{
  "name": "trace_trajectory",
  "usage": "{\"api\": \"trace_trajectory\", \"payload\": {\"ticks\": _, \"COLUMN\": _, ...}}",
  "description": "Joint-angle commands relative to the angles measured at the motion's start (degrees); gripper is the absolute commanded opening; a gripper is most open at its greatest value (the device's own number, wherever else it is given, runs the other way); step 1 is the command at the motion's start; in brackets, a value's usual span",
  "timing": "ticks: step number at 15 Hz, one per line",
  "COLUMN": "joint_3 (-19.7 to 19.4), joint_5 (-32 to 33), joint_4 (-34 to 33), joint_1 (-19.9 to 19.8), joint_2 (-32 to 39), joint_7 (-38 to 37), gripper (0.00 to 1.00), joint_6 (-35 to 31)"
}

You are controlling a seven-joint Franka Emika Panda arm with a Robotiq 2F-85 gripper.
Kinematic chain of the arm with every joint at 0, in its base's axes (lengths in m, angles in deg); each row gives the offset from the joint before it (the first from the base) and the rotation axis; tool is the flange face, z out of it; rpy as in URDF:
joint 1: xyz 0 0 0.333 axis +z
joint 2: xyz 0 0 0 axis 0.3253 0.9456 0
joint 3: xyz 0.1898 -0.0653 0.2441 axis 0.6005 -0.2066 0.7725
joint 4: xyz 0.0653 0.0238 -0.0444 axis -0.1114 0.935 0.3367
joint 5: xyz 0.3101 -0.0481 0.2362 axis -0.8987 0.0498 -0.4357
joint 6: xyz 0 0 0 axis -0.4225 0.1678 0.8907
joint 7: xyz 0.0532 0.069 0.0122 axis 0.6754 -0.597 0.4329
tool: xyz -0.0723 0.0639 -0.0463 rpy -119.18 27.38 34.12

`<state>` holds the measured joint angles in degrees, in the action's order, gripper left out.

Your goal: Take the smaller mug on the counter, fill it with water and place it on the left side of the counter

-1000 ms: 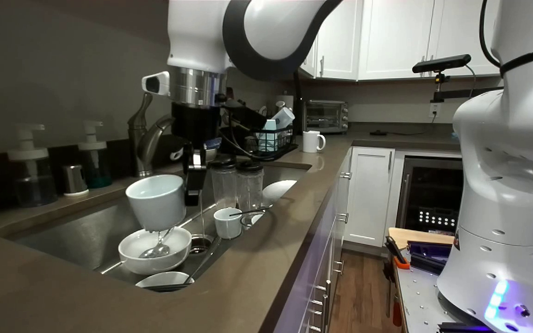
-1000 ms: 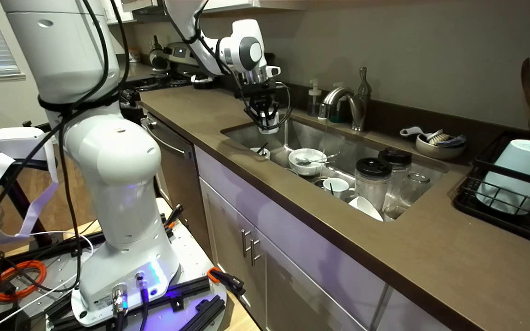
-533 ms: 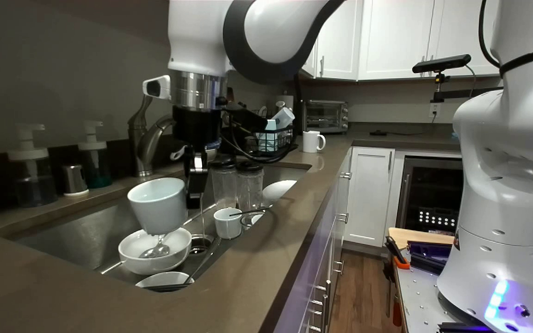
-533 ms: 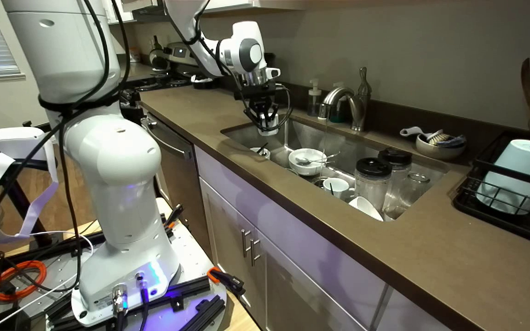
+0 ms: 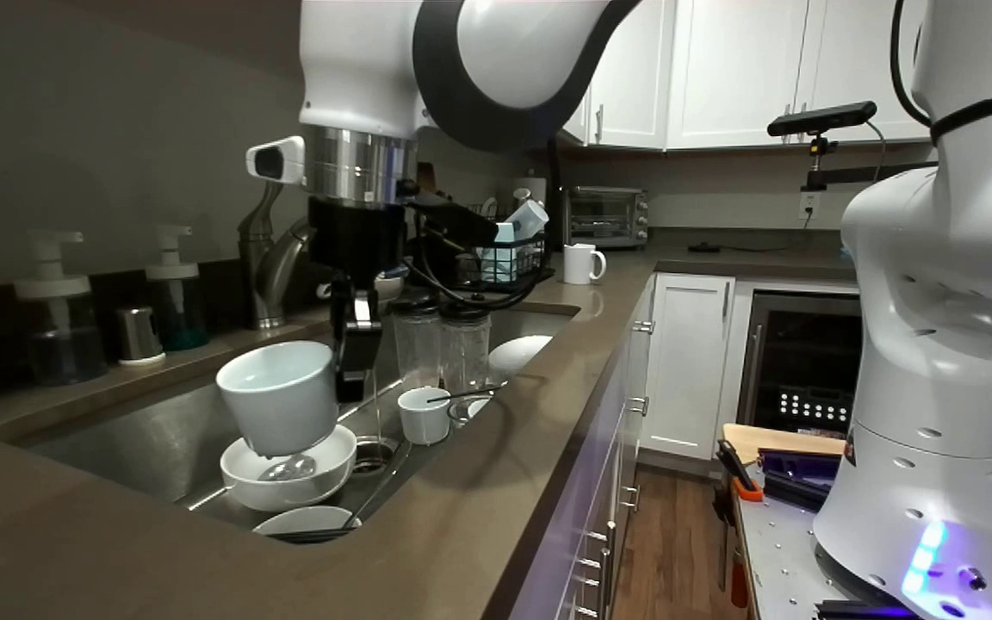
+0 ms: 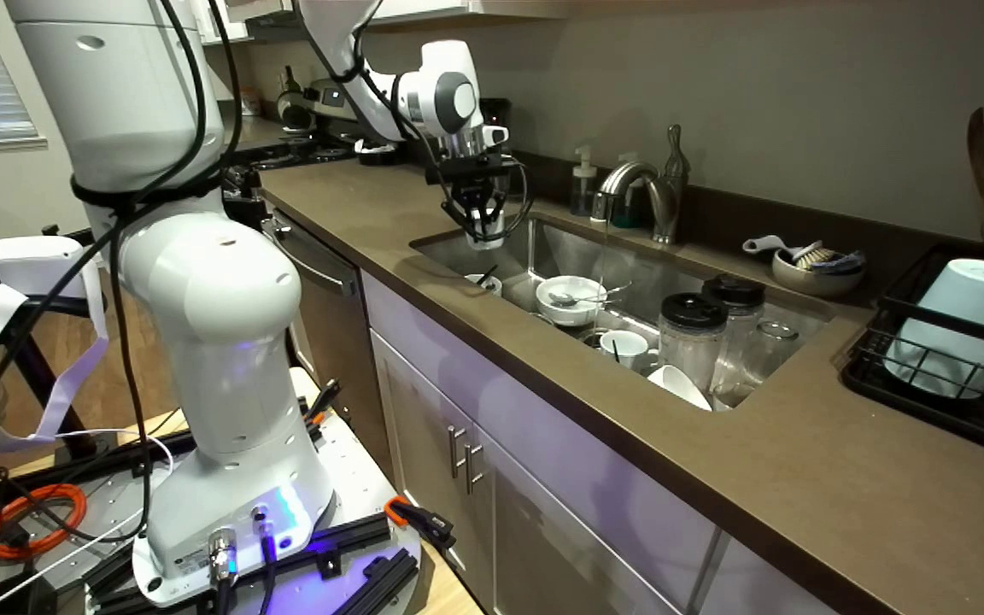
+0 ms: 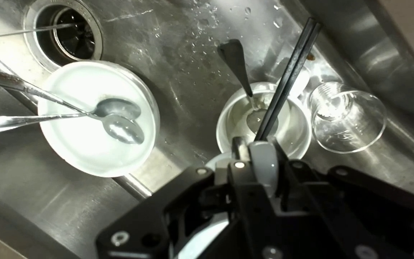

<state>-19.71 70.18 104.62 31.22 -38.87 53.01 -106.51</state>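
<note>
The smaller mug is white and hangs over the sink, tilted slightly. It also shows in an exterior view. My gripper is shut on its handle, which sits between the fingers in the wrist view. The mug's body is mostly hidden behind the gripper there. Its water level cannot be told. A thin stream of water falls from the faucet into the sink, to one side of the mug. The brown-grey counter surrounds the sink. The larger white mug stands on the far counter.
The sink holds a white bowl with spoons, a cup with utensils, a glass, another white cup and lidded jars. Soap dispensers stand behind the sink. A dish rack stands beside it.
The gripper and mug have moved away from the faucet, leftwards in both exterior views, and sunk a little. The water stream still runs.
</note>
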Motion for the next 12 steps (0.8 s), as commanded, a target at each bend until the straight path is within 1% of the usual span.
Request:
{"api": "trace_trajectory", "payload": {"ticks": 1, "joint_3": 0.8, "joint_5": -0.8, "joint_4": -1.6, "joint_1": 0.7, "joint_2": -0.9, "joint_7": 2.1, "gripper": 0.04, "joint_6": 0.8}}
{"api": "trace_trajectory", "payload": {"ticks": 8, "joint_3": 2.0, "joint_5": -2.0, "joint_4": -4.7, "joint_1": 2.0, "joint_2": -0.5, "joint_7": 4.5, "gripper": 0.04, "joint_6": 1.3}}
{"api": "trace_trajectory", "payload": {"ticks": 12, "joint_3": 3.1, "joint_5": -3.0, "joint_4": -7.5, "joint_1": 2.9, "joint_2": 1.6, "joint_7": 7.4, "gripper": 0.04, "joint_6": 0.9}}
